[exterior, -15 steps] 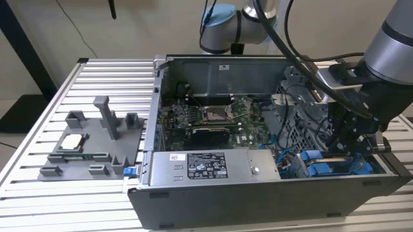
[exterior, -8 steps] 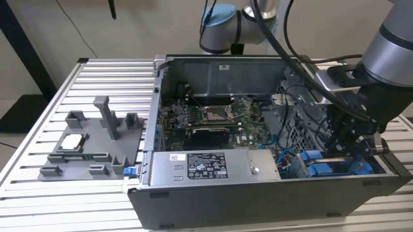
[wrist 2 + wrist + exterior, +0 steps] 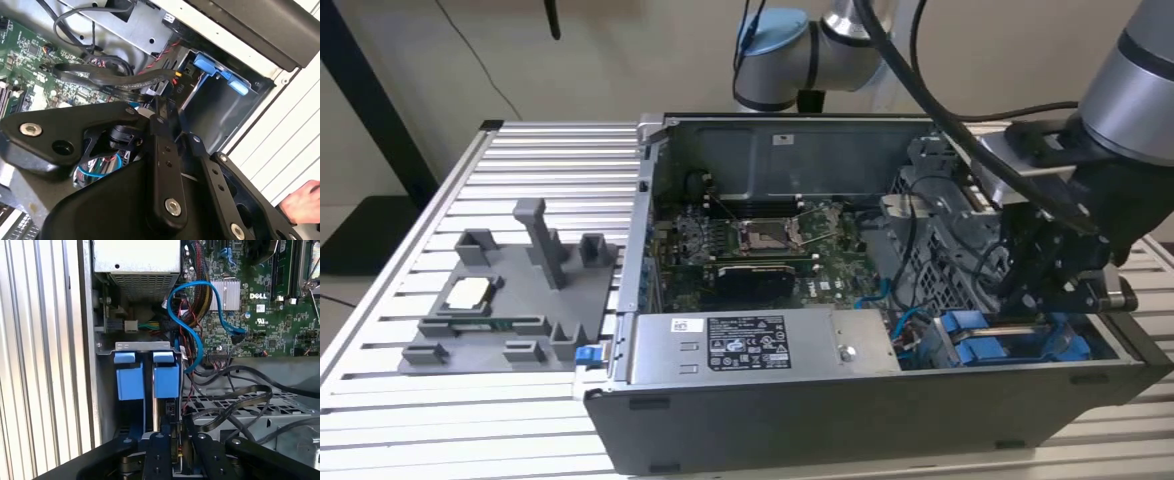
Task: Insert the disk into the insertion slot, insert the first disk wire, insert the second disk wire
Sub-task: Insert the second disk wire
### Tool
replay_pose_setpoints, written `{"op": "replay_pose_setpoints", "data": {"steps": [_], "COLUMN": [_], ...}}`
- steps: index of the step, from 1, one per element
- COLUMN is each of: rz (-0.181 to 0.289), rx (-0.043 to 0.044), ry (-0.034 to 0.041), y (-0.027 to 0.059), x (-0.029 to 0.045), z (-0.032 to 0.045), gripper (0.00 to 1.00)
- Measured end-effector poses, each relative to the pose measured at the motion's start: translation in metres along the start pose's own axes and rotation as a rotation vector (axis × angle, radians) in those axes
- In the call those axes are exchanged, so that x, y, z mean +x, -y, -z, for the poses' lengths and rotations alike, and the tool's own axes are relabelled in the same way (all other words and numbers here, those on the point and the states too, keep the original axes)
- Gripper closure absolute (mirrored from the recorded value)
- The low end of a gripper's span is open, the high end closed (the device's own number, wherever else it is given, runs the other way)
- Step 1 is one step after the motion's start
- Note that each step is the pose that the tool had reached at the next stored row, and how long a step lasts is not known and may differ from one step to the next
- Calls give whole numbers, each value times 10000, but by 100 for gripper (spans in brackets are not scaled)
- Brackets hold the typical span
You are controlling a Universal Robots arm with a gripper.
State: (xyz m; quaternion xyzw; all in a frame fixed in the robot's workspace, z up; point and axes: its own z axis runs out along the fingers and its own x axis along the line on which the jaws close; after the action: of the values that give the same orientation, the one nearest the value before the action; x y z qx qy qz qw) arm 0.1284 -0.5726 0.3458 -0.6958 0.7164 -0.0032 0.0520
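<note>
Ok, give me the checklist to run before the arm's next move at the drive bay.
1. Gripper at the slot: ok, it hangs inside the case over the bay.
2. Disk fully seated: cannot tell. Its blue frame stands upright in the bay beside a second blue frame.
3. Blue cable clear of the disk: not ok, it loops right beside the frame.
4. Black cables clear of the gripper: cannot tell.
5. People clear: not ok, a hand is near the case in the second wrist view.
</note>
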Motion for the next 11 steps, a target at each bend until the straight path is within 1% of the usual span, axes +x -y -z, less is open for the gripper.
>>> {"op": "replay_pose_setpoints", "data": {"steps": [3,5,7,9,11], "rz": [1,1,-4,-6,-7], "rx": [-6,-33,-119,-184,-271], "ry": [-8,-21,-32,-36,-39], "y": [2,8,30,52,91], "x": [-2,-4,-5,-6,-8], "z": [30,50,60,66,70], "gripper": [76,76,76,76,76]}}
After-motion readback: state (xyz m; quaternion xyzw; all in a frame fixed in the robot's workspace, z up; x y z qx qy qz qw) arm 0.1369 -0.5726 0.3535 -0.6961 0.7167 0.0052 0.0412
